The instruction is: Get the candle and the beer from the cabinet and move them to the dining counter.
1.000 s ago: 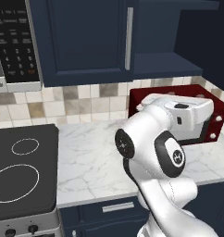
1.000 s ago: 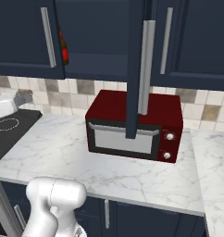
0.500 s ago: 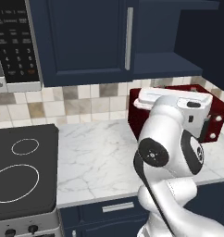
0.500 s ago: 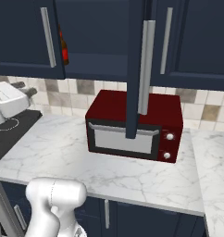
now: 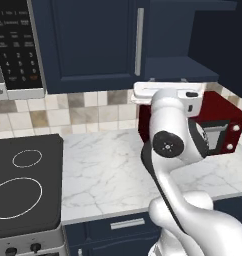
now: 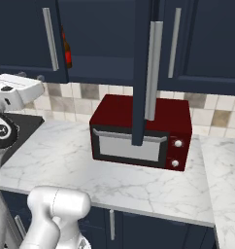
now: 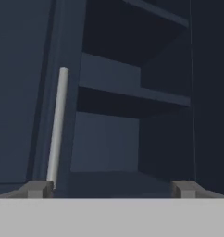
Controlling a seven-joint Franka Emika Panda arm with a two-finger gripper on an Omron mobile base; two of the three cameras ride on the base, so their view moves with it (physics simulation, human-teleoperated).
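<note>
The navy cabinet (image 6: pixel 105 34) stands open, its door (image 6: pixel 141 73) swung out edge-on over the red microwave. The beer (image 6: pixel 66 48), a brown bottle with a red label, stands at the left edge of the opening, half hidden behind the shut left door. My gripper (image 7: pixel 111 190) is open and empty, its fingertips (image 7: pixel 37 189) wide apart. It faces the bare shelves inside the cabinet (image 7: pixel 109 139), with a silver bar handle (image 7: pixel 57 125) on the left. My white hand (image 5: pixel 165 93) hangs just below the cabinet's bottom shelf (image 5: pixel 178 65). The candle and the dining counter are out of view.
A red microwave (image 6: pixel 139 131) sits on the marble worktop (image 5: pixel 103 170) under the open cabinet. A black cooktop (image 5: pixel 23 185) lies to the left, with a control panel (image 5: pixel 15 45) above it. Beige tile backsplash runs behind. Shut navy cabinet doors flank the opening.
The arm has swung up: the hand rose from in front of the red microwave to just below the cabinet. In the right base view it has come in at the left. The jaws stayed open.
</note>
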